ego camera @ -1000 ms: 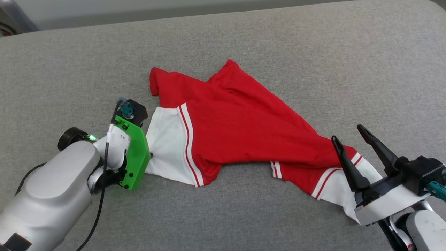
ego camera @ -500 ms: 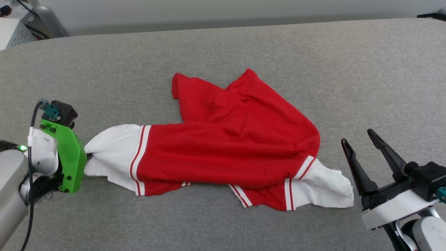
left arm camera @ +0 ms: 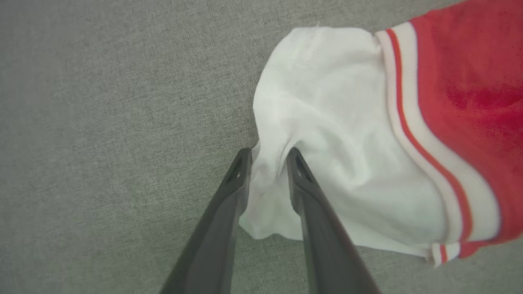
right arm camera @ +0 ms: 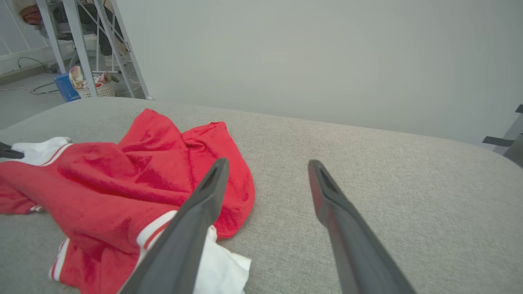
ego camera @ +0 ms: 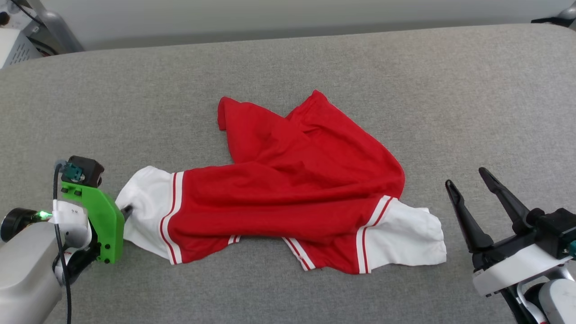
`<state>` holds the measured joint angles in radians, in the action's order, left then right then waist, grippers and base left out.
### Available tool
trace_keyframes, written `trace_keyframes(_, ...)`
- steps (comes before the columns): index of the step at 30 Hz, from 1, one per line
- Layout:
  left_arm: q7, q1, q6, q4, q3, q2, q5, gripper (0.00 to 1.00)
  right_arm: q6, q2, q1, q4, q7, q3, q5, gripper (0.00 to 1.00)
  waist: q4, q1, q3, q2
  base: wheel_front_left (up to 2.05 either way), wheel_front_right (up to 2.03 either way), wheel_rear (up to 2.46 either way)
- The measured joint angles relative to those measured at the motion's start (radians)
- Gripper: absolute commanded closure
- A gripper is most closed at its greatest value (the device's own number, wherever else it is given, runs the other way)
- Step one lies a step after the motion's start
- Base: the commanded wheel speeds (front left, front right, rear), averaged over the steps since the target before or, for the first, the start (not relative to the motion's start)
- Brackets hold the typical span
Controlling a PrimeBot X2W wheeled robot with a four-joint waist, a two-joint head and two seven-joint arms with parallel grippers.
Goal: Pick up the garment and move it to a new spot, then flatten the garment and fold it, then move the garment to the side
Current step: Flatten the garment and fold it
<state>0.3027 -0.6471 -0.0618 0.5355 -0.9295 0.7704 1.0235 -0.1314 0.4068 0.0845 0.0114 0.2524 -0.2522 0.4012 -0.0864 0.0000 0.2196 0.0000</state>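
- Since it carries everything here, the grey fabric-covered bench point(ego camera: 288, 54) comes first. Bare cloth lies on every side of the work, which leaves room to spread and fold.
- The red jersey T-shirt point(ego camera: 292, 193) lies crumpled near the middle of the bench, stretched crosswise between the two arms. Its red body is bunched in folds toward the far side. Judging from that, it has reached its new spot and flattening is the step in hand.
- The right gripper point(ego camera: 468, 179) hovers just beside the shirt's right end. Its jaws are wide apart and hold nothing, probably ready to take that end so the shirt can be pulled taut.
- The left gripper point(left arm camera: 267, 157) is at the shirt's left end. Its jaws are partly open and opening to let go of the left white sleeve point(left arm camera: 327, 122), and the cloth puckers between them. Its hold let the arm draw this end outward.
- The right white sleeve point(ego camera: 405, 243) lies loose on the bench, close to the right gripper but not touching it.
- The red-and-white striped trim point(left arm camera: 412, 122) runs where the left sleeve meets the red body. It curves now, so the cloth there is not yet flat.
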Motion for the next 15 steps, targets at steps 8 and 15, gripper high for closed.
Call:
trace_keyframes(8, -0.37, 0.033, 0.129, -0.088, 0.092, -0.023, -0.07, 0.0, 0.0, 0.059, 0.003, -0.014, 0.0, 0.061, 0.008, 0.0, 0.032, 0.0, -0.061, 0.0, 0.0, 0.0, 0.0)
trace_keyframes(15, -0.553, 0.153, 0.302, -0.265, 0.174, -0.04, -0.145, 0.0, 0.0, 0.149, 0.118, -0.053, -0.042, 0.082, 0.009, 0.0, 0.088, 0.0, -0.091, 0.0, 0.0, 0.0, 0.0)
